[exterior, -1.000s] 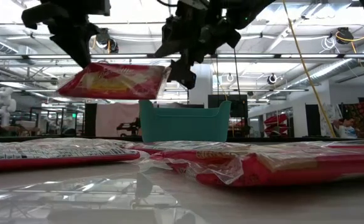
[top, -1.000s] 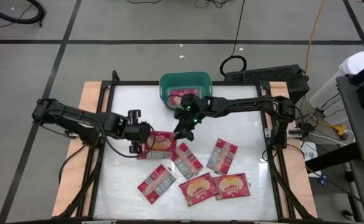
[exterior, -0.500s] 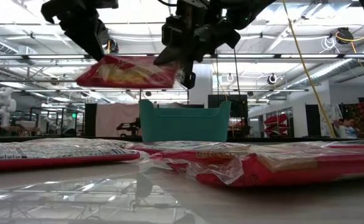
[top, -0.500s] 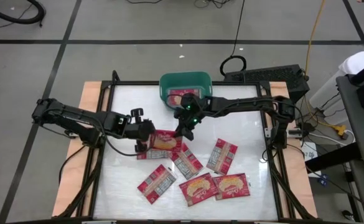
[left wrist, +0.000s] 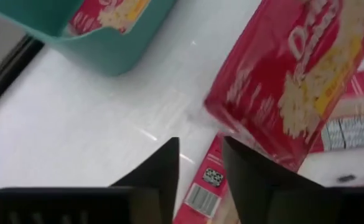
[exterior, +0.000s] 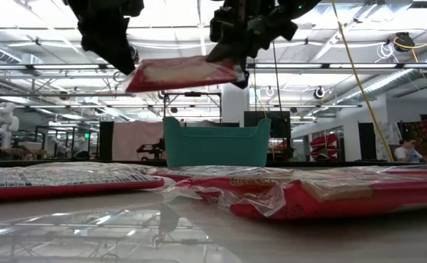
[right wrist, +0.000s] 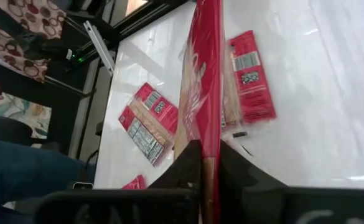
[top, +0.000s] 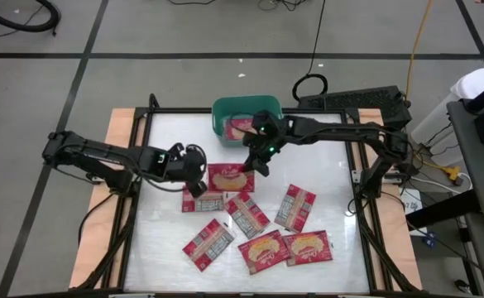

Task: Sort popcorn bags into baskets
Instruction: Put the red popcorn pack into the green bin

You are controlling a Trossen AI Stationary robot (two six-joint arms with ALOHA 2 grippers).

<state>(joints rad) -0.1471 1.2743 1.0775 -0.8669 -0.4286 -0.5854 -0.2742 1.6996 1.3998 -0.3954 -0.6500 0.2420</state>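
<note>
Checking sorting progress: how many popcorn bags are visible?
8 bags: one in the basket, one held by the right gripper, six on the table. More may be hidden.

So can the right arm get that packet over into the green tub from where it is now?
Probably yes. The right tool is shut on the raised packet, held clear of the table. The left tool has let go beside it. The green tub sits just behind, open-topped, with nothing visible between.
</note>
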